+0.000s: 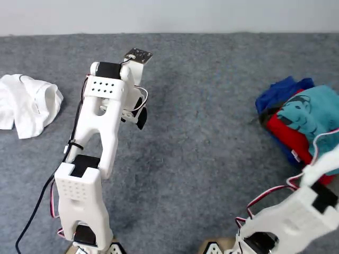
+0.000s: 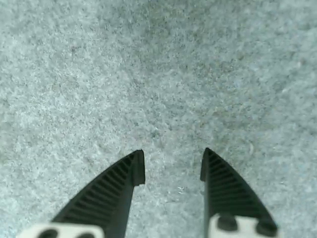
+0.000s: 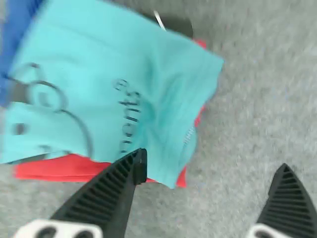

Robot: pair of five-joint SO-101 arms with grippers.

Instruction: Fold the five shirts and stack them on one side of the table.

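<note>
A crumpled white shirt (image 1: 27, 103) lies at the left edge of the grey table. At the right edge sits a stack: a teal shirt (image 1: 311, 117) on top, a red shirt (image 1: 286, 134) under it and a blue shirt (image 1: 280, 90) beneath. My left gripper (image 2: 172, 166) is open over bare grey cloth near the table's middle, holding nothing; it appears as black fingers (image 1: 141, 114) in the high view. My right gripper (image 3: 213, 171) is open well above the corner of the teal shirt (image 3: 109, 94), with the red shirt (image 3: 64, 168) peeking out below.
The grey cloth tabletop (image 1: 212, 132) lies bare between the white shirt and the stack. The right arm's white body (image 1: 302, 206) crosses the lower right corner, near the stack's front.
</note>
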